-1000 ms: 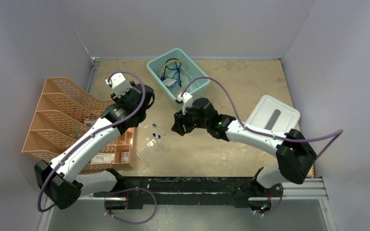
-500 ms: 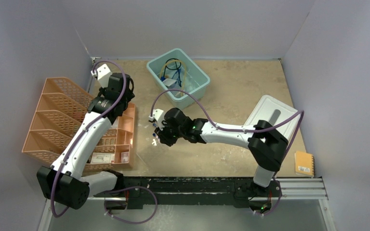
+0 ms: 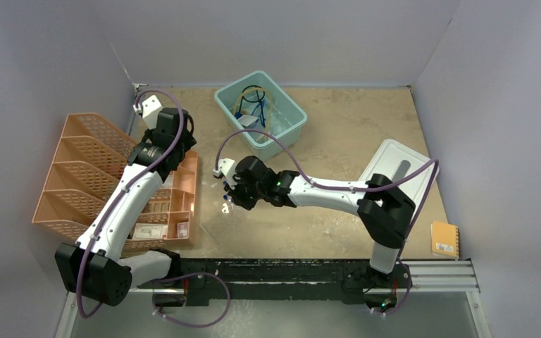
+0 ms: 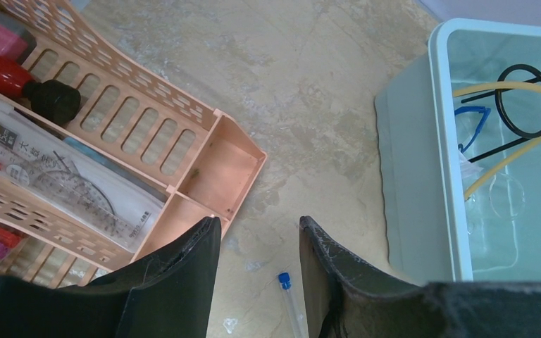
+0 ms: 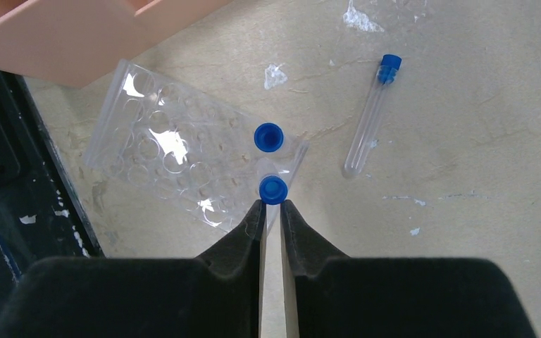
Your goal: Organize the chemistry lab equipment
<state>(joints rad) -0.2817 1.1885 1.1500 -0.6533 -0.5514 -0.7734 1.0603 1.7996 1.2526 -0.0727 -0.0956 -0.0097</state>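
Note:
A clear rack (image 5: pixel 162 155) lies flat on the table with two blue-capped tubes standing in it. My right gripper (image 5: pixel 272 204) is shut and empty by the nearer blue-capped tube (image 5: pixel 272 189), its fingertips close to the cap. The other tube (image 5: pixel 268 136) stands right behind it. A third tube (image 5: pixel 368 123) lies loose on the table behind the rack. My left gripper (image 4: pixel 258 222) hangs open and holds nothing, by the organizer's far end. In the teal bin (image 4: pixel 423 162) rest the black ring stand (image 4: pixel 518 98), amber tubing (image 4: pixel 528 151) and blue glasses (image 4: pixel 468 120).
The orange mesh organizer (image 3: pixel 91 169) with its front tray stands at the left, close under my left arm. The teal bin (image 3: pixel 292 120) sits at the back centre. Its pale lid (image 3: pixel 401 169) lies at the right, and a small orange notebook (image 3: pixel 444 239) lies at the near right.
My right arm swung left from the table's middle to the rack and its jaws shut, with no tube between them. My left arm drew back toward the organizer's far end.

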